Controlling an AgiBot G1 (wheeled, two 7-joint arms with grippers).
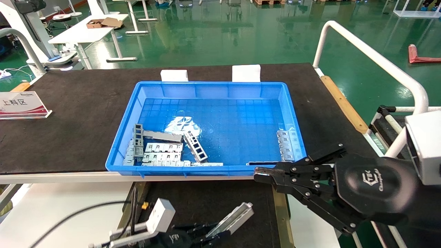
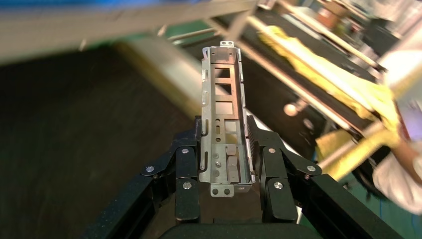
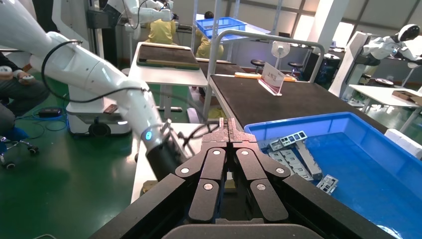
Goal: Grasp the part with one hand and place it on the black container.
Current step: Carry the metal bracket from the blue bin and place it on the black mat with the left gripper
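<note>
My left gripper (image 1: 215, 235) is at the bottom of the head view, shut on the part (image 1: 234, 215), a narrow silver channel strip with a row of rectangular cutouts. In the left wrist view the part (image 2: 222, 114) sticks out forward between the two black fingers (image 2: 188, 149) of my left gripper (image 2: 224, 137). It hangs above the black container (image 1: 206, 199), a matte black tray with a dull brass frame (image 1: 280, 213), below the table's front edge. My right gripper (image 1: 263, 176) is shut and empty at the blue bin's front right corner; it also shows in the right wrist view (image 3: 229, 127).
A blue plastic bin (image 1: 293, 113) on the black mat-covered table holds several more grey metal pieces at its front left (image 1: 162, 151) and right (image 1: 286, 144). A sign (image 1: 20, 105) stands at the table's left. A white rail (image 1: 372, 55) runs along the right.
</note>
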